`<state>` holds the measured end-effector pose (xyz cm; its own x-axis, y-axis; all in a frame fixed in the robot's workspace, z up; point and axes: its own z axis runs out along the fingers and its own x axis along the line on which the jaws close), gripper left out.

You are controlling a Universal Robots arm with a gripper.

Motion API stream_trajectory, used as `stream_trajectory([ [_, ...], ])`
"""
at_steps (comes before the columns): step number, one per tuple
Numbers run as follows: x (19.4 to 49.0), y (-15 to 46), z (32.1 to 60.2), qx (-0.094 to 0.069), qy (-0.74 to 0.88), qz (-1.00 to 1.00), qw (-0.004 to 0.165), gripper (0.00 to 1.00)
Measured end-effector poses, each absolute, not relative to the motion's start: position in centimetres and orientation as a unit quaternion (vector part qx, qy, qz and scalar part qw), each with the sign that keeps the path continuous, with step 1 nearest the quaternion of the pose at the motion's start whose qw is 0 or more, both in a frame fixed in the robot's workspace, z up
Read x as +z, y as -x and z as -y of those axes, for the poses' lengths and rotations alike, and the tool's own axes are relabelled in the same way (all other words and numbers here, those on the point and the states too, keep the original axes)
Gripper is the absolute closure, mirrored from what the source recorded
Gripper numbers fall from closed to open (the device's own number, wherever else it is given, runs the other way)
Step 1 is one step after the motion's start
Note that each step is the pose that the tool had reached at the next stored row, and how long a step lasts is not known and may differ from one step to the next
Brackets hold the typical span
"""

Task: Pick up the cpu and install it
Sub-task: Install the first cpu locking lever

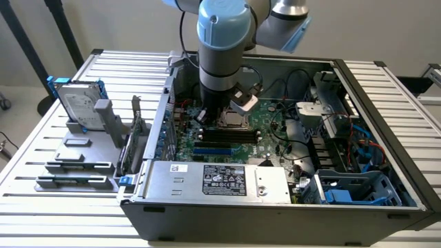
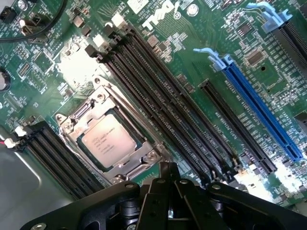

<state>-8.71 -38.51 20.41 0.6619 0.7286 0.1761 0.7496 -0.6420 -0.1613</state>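
Observation:
The cpu (image 2: 106,140), a flat square chip with a silver top, lies inside the metal socket frame (image 2: 144,165) on the green motherboard (image 2: 201,57). In the exterior view the cpu (image 1: 233,121) sits in the middle of the open computer case (image 1: 276,212), right under the arm. My gripper (image 2: 168,168) hangs just above the board beside the socket, shut with nothing in it and not touching the chip. Its black body fills the near edge of the wrist view.
Black memory slots (image 2: 168,96) and a blue slot (image 2: 259,110) run beside the socket. A power supply (image 1: 220,178) lies at the case front. On the exterior view's left, a grey fixture (image 1: 76,165) holds an upright hard drive (image 1: 79,106) and green memory sticks (image 1: 138,135).

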Motion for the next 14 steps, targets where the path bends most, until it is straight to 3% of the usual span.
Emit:
stream_trajectory([
  [14,21.1,8.7,36.0,-0.033,0.903,0.418,0.097,0.89],
])
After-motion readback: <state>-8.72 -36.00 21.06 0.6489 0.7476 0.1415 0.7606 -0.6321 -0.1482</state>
